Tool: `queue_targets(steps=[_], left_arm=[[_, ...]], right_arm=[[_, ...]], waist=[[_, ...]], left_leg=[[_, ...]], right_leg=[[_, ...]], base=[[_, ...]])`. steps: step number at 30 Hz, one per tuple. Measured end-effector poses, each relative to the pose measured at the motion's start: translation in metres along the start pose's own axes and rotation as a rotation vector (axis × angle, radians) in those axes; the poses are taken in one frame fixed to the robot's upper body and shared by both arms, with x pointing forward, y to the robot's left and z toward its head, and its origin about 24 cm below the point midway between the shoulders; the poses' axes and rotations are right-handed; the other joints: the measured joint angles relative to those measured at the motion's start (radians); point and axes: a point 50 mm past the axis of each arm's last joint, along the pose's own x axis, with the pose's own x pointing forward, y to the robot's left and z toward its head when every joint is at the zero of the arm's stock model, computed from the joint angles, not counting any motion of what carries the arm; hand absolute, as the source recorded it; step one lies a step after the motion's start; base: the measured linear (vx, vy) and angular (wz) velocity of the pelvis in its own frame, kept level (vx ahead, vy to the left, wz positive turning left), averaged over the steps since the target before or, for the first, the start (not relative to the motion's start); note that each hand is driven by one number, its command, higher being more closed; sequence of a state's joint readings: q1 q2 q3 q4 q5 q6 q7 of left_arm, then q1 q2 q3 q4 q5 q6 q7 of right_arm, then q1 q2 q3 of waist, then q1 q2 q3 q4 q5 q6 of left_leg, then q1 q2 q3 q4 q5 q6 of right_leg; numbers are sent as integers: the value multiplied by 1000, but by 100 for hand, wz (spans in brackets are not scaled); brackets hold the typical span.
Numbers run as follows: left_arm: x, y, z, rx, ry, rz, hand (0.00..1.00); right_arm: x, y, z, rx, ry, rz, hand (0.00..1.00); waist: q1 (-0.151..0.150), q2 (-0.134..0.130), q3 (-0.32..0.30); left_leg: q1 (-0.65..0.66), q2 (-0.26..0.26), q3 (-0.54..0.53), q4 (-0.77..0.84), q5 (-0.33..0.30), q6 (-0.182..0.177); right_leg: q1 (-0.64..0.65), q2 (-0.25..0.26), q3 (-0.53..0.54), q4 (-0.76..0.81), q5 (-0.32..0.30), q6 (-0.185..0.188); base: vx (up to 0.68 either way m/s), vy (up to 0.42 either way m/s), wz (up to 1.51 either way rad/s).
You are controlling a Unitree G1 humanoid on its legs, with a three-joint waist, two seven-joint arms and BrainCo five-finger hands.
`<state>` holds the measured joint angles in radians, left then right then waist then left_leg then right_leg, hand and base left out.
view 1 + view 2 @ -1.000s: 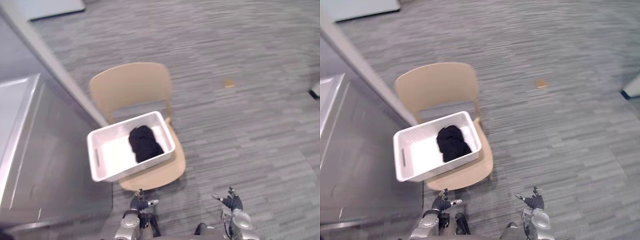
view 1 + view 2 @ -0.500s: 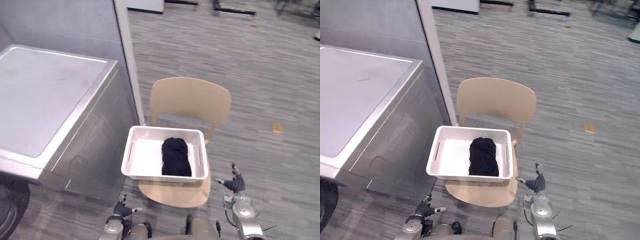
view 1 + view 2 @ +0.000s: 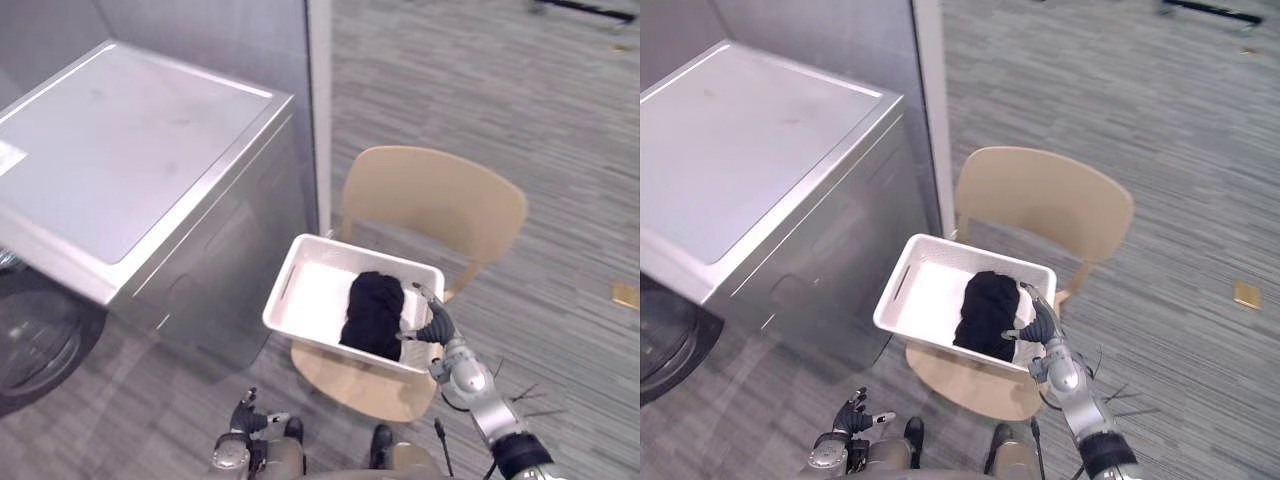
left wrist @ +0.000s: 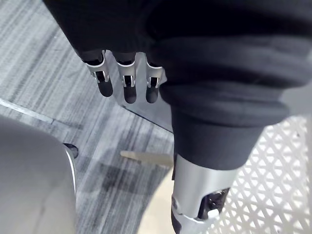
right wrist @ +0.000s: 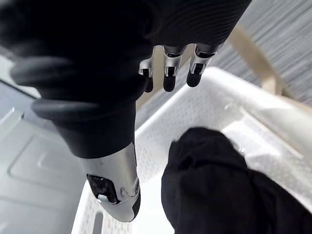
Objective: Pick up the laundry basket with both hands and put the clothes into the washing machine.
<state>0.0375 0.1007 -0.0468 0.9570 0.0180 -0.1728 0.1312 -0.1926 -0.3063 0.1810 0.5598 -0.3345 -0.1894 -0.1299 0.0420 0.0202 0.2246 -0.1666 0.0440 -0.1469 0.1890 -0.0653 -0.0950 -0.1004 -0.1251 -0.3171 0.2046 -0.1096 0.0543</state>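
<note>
The whole view has swung round since a second ago, but that's the camera, not the stuff. The real change is that the right hand has come up from down low and now hangs over the right end of the laundry basket, just beside the clothes. Its fingers are loosely straight and hold nothing, and I can't tell if it touches the rim. The left hand is still low, fingers spread, also empty.

The basket sits on the seat of the chair like before. It's white rectangular plastic with lattice-holed walls and slot handles, and the clothes are a soft black bundle inside. The chair is smooth tan with a rounded back. The washing machine beside it is boxy silver-grey metal with a flat top. The floor is streaky grey carpet.
</note>
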Motion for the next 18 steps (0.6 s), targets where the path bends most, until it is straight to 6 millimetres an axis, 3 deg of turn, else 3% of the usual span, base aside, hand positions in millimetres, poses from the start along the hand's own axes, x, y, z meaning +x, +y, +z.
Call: queue_targets(steps=[4, 5, 7, 10, 14, 15, 18], left_arm=[[11, 5, 28, 9, -81, 9, 0], [13, 7, 36, 12, -102, 14, 0], [15, 10, 44, 6, -127, 26, 0], [19, 11, 60, -24, -173, 45, 0], [24, 3, 90, -74, -260, 38, 0], [24, -1, 98, -101, -284, 31, 0], [23, -10, 114, -135, -338, 9, 0]], right_arm=[[43, -41, 24, -139, -38, -45, 0], [56, -59, 36, -174, -51, -92, 0], [70, -78, 52, -220, -50, -142, 0], [78, -99, 55, -273, -4, -182, 0], [86, -118, 66, -326, 19, -249, 0], [88, -124, 73, -352, 9, -271, 100], [90, -133, 85, -369, -19, -310, 100]], waist=[[46, 40, 107], [57, 54, 144], [61, 61, 179], [89, 68, 194], [104, 79, 200], [104, 79, 200], [101, 80, 201]], left_leg=[[-118, -6, -63, -10, 64, -7], [-146, -6, -71, -35, 87, -4], [-180, -10, -72, -70, 122, -4], [-228, -13, -71, -109, 165, -6], [-299, -22, -85, -177, 223, -6], [-318, -27, -87, -194, 236, -6], [-344, -31, -81, -220, 260, -12]], right_leg=[[-101, -7, -61, 33, 13, -20], [-146, -14, -69, 64, 12, -24], [-210, -29, -69, 104, 11, -28], [-290, -44, -67, 140, 15, -34], [-414, -72, -72, 206, 8, -40], [-449, -85, -73, 230, 1, -40], [-499, -106, -76, 274, -16, -39]], base=[[-215, -19, 51], [-226, -12, 27], [-243, 0, 17], [-176, 11, 6], [-125, -13, 13], [-80, -35, 16], [-51, -57, 14]])
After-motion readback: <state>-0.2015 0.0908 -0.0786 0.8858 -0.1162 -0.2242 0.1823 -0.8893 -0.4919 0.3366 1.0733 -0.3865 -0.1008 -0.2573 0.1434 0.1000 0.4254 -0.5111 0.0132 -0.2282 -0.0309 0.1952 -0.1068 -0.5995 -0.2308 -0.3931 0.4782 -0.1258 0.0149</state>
